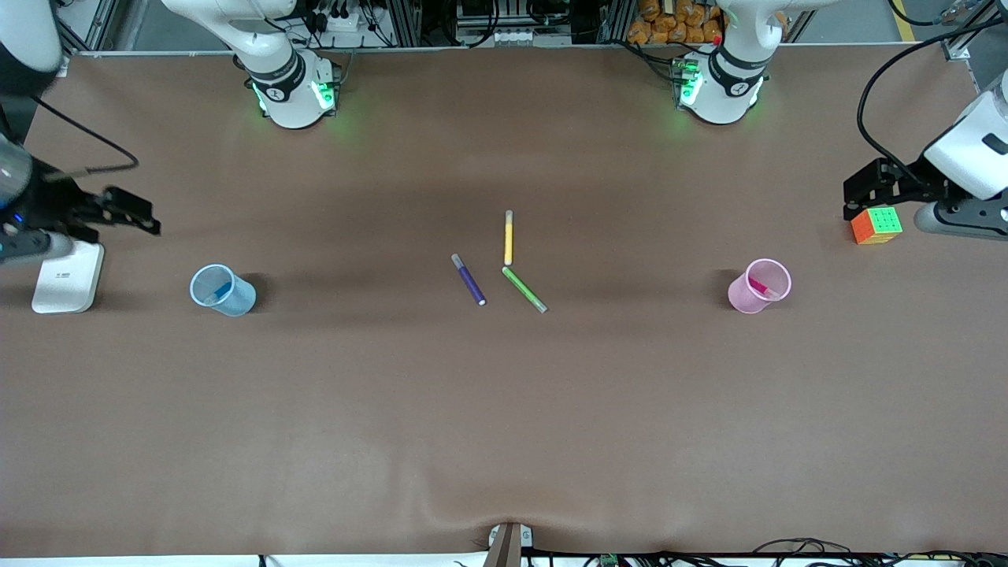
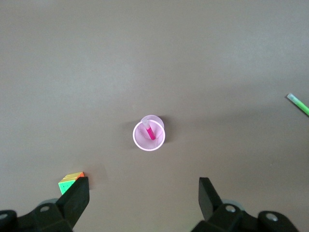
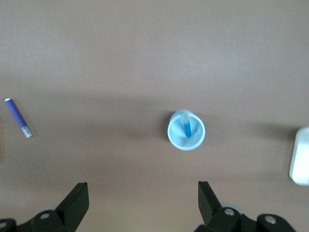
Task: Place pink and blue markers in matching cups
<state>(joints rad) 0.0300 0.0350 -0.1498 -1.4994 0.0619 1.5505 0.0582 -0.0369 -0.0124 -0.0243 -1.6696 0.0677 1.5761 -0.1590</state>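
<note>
Front cam: high, faces the arm bases, covers the whole table. Left wrist cam looks straight down past the open left gripper (image 2: 144,193), pink cup (image 2: 149,136) just ahead of its fingertips. Right wrist cam does likewise past the open right gripper (image 3: 143,195), blue cup (image 3: 186,130). Both cups also show in front.

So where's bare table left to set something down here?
Bare stretches lie between blue cup and purple pen, and between green pen and pink cup. Crowded: the pen cluster with yellow pen.

pink marker (image 1: 759,287) in pink cup (image 1: 748,299), blue marker (image 1: 221,290) in blue cup (image 1: 236,301)
</note>
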